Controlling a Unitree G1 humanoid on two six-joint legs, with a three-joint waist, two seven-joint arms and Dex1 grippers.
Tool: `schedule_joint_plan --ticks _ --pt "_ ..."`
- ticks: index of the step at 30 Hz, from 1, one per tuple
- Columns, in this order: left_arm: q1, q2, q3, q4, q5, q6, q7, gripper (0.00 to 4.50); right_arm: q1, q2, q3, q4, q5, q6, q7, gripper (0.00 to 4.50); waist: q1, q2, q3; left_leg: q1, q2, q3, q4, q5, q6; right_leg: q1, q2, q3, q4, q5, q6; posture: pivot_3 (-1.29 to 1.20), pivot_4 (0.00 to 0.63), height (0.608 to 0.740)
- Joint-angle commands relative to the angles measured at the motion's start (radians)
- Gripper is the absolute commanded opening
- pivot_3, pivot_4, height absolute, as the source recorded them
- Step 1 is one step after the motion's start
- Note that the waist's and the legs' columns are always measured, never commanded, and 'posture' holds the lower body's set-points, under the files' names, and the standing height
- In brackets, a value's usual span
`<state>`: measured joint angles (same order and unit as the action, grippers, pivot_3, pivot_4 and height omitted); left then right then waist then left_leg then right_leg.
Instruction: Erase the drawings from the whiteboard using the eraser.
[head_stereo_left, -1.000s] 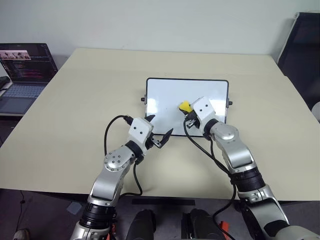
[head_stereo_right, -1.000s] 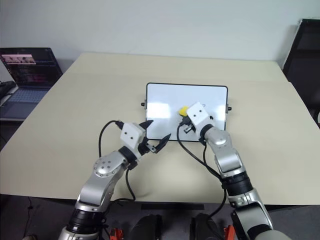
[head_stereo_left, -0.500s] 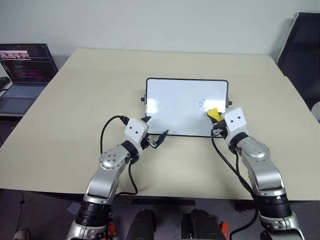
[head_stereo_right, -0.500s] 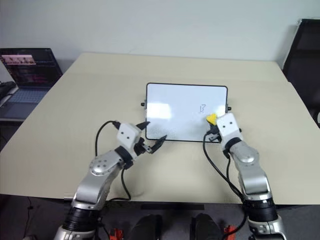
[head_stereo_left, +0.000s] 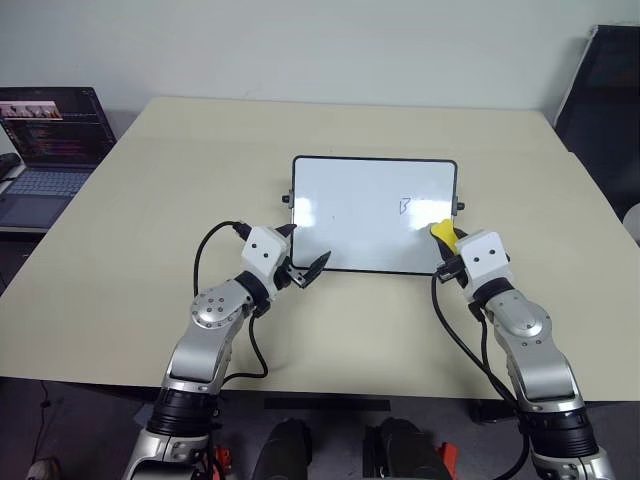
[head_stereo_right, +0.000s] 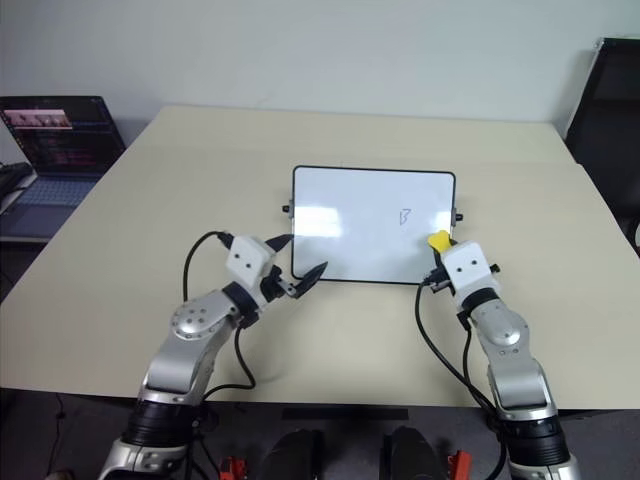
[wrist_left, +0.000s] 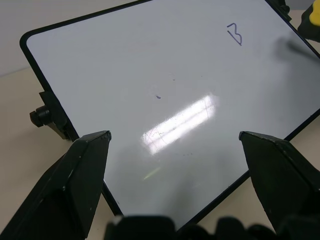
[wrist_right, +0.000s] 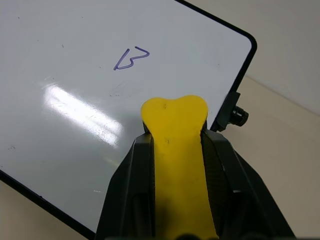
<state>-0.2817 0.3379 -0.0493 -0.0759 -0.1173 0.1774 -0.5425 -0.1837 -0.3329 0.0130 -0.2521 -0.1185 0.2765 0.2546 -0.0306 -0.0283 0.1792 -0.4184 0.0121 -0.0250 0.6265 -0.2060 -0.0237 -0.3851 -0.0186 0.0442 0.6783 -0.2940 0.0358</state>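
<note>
Standing tilted near the middle of the beige table (head_stereo_left: 150, 220): the whiteboard (head_stereo_left: 350, 225), mostly wiped clean, a laptop (head_stereo_left: 45, 150) sitting well apart off the table's left edge. Hovering at the board's near-left corner: the left gripper (head_stereo_left: 303, 255), fingers spread wide with nothing between them, framing the board in the left wrist view. Waiting at the board's right edge, near its side knob: the right gripper (head_stereo_left: 452, 250), clenched on the eraser (head_stereo_left: 443, 234), yellow block squeezed between both fingers (wrist_right: 220, 165). Remaining of the drawings: a single B-like mark (head_stereo_left: 403, 206) on the board's right half, just beside the eraser. Judging by this, most of the job finished, one last mark left to rub out, plus faint specks near the centre.
</note>
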Motion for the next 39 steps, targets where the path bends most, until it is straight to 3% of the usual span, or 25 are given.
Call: schedule_joint_plan --ticks 1,11,23,32,39 --pt "-0.010 0.006 0.010 -0.015 -0.011 -0.031 -0.008 4.50 -0.006 -0.011 -0.011 -0.023 -0.008 -0.023 -0.007 0.97 0.000 0.000 0.000 0.000 0.000 0.000 0.000 0.000 0.000 0.000 0.000 0.000 0.000 0.000 0.000 0.00 0.150 0.740" --pt "-0.063 -0.061 -0.060 0.037 -0.019 -0.075 -0.054 4.50 -0.151 -0.008 -0.001 0.052 0.000 -0.048 0.008 0.97 0.001 0.000 0.000 0.000 0.000 0.000 0.001 0.000 0.000 0.000 0.000 0.000 0.000 0.000 0.000 0.00 0.150 0.740" --pt "-0.226 -0.170 -0.109 0.336 0.025 -0.238 -0.061 4.50 -0.387 -0.008 0.030 0.320 -0.014 -0.163 0.029 0.97 0.000 0.000 0.000 0.000 -0.001 0.000 0.001 0.000 0.000 0.000 0.000 0.000 0.001 0.000 0.000 0.00 0.150 0.740" --pt "-0.226 -0.188 -0.124 0.359 0.035 -0.267 -0.077 4.50 -0.516 -0.005 0.063 0.481 -0.037 -0.230 0.028 0.97 0.000 0.000 0.000 0.000 -0.001 0.000 0.001 0.000 0.000 0.000 0.000 0.000 0.001 0.000 0.000 0.00 0.150 0.740" --pt "-0.235 -0.187 -0.114 0.348 0.037 -0.263 -0.073 4.50 -0.535 -0.002 0.075 0.517 -0.043 -0.217 0.030 0.97 0.000 0.000 0.000 0.000 -0.001 0.000 0.001 0.000 0.000 0.000 0.000 0.000 0.002 0.000 0.000 0.00 0.150 0.740"
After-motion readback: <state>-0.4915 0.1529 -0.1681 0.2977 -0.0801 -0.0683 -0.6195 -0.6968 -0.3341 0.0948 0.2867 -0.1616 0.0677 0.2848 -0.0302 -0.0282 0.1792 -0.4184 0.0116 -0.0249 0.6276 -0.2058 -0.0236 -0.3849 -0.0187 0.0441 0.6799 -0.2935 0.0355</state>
